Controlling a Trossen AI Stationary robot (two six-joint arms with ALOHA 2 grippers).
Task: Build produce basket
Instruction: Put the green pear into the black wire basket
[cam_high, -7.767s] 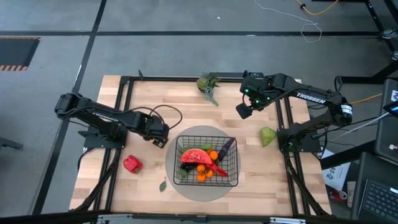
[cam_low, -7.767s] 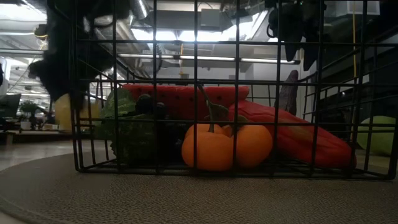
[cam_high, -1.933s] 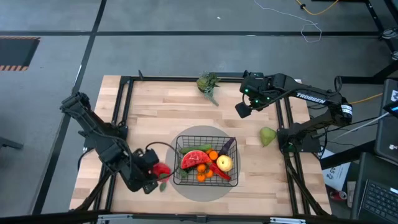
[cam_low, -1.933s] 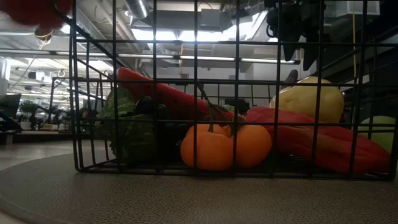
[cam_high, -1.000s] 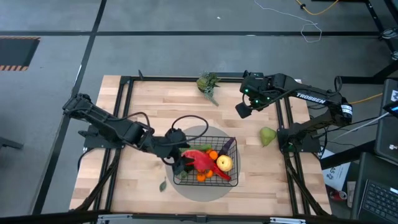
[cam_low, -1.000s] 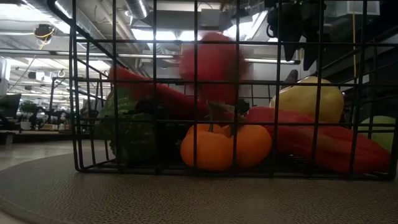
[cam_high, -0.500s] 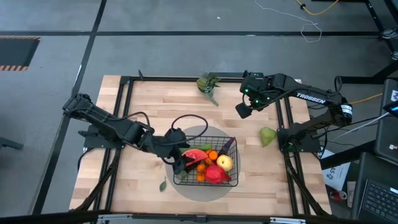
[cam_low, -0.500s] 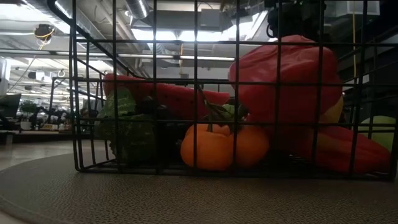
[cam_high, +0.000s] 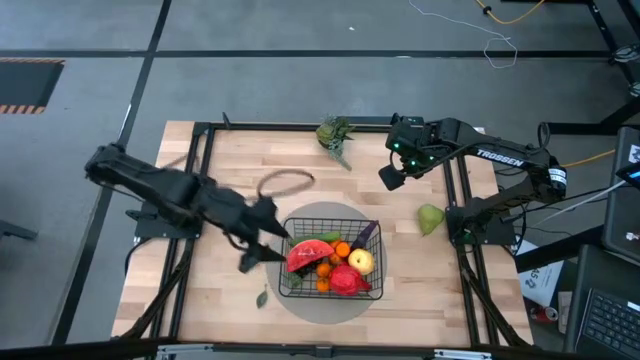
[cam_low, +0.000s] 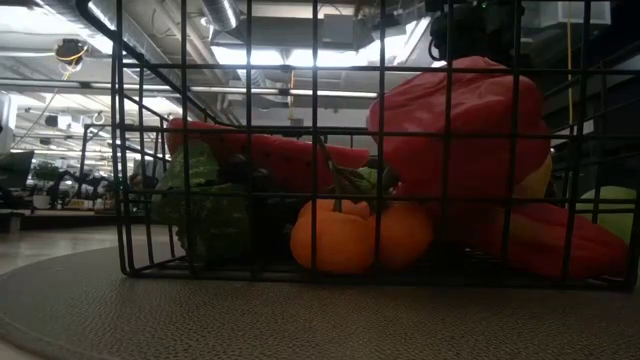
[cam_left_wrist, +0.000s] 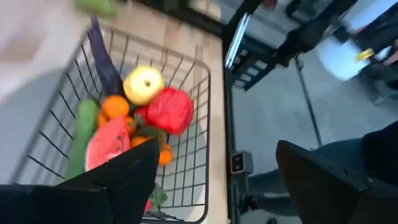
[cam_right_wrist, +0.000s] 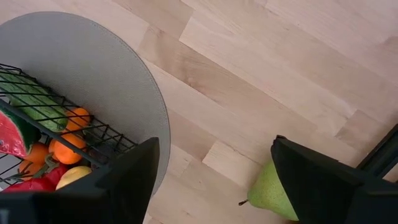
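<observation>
The black wire basket (cam_high: 332, 258) stands on a grey round mat (cam_high: 300, 225). It holds a red pepper (cam_high: 347, 281), a watermelon slice (cam_high: 308, 254), yellow fruit (cam_high: 360, 262), oranges (cam_low: 345, 235), a cucumber (cam_left_wrist: 81, 134) and an eggplant (cam_high: 366, 234). In the low view the pepper (cam_low: 460, 130) sits on top of the pile. My left gripper (cam_high: 252, 260) is open and empty, just left of the basket. A green pear (cam_high: 430, 218) lies on the wood to the right of the mat. My right gripper (cam_high: 392, 178) hangs open above the table's far right part.
A leafy green bunch (cam_high: 335, 133) lies at the table's far edge. A small leaf (cam_high: 262, 297) lies near the mat's near left rim. The black table frame (cam_high: 200, 180) runs along both sides. Bare wood stretches between the mat and the far edge.
The red pepper has dropped from my left gripper into the basket and now rests on the near right of the pile. My left gripper has then drawn back out of the basket toward the table's left, moving fast.
</observation>
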